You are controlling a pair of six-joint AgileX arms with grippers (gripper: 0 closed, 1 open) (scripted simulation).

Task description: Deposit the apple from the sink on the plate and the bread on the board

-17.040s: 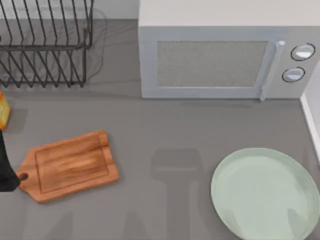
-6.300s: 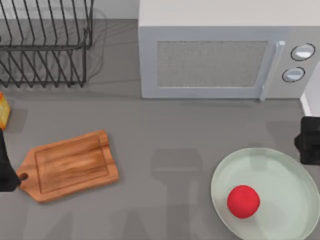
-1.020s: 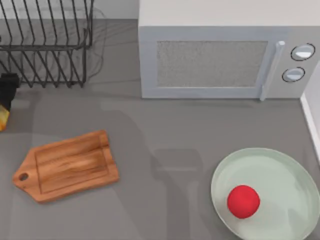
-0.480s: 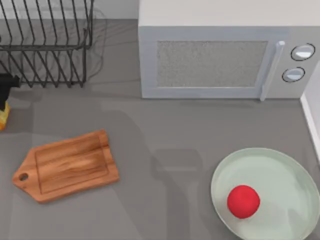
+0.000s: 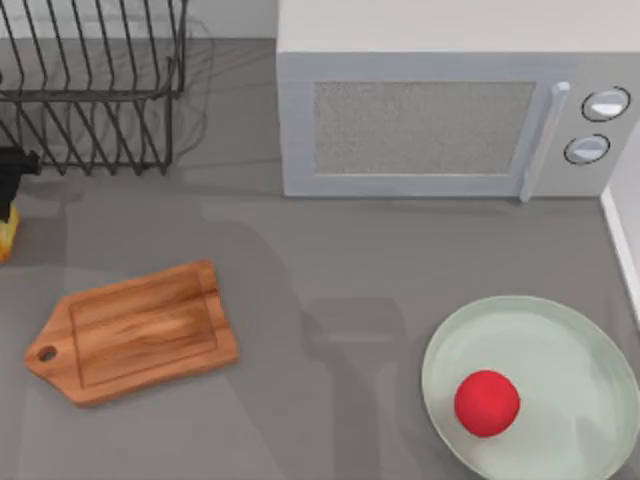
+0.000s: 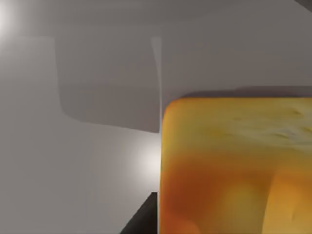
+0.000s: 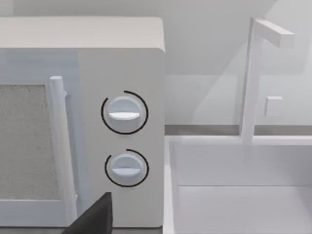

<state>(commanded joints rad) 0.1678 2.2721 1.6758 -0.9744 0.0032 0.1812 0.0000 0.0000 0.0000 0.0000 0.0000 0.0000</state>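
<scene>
Bread (image 5: 6, 232) sits at the counter's (image 5: 330, 250) far left edge, mostly cut off in the top view, below the dish rack (image 5: 90, 85) that stands in the back-left corner. Left gripper (image 5: 12, 170) is right over the bread at that same edge, a dark block touching or just above its top; can't tell how far the fingers are apart or whether they have hold of it. Left wrist view: bread (image 6: 236, 165) very close, golden-yellow with an orange-brown band, grey counter beside it.

Board (image 5: 135, 332) lies flat front-left, handle end with the hole toward the left edge, bare, well apart from the bread.

Microwave (image 5: 455, 105) runs along the back edge, centre to right.

Plate (image 5: 560, 330) is in the front-right corner with the apple (image 5: 487, 403) resting on it, left of the plate's centre.

Right wrist view faces the microwave dials (image 7: 125, 113) and the white sink (image 7: 239, 185) with its tap beside it; right gripper's state: can't tell.
</scene>
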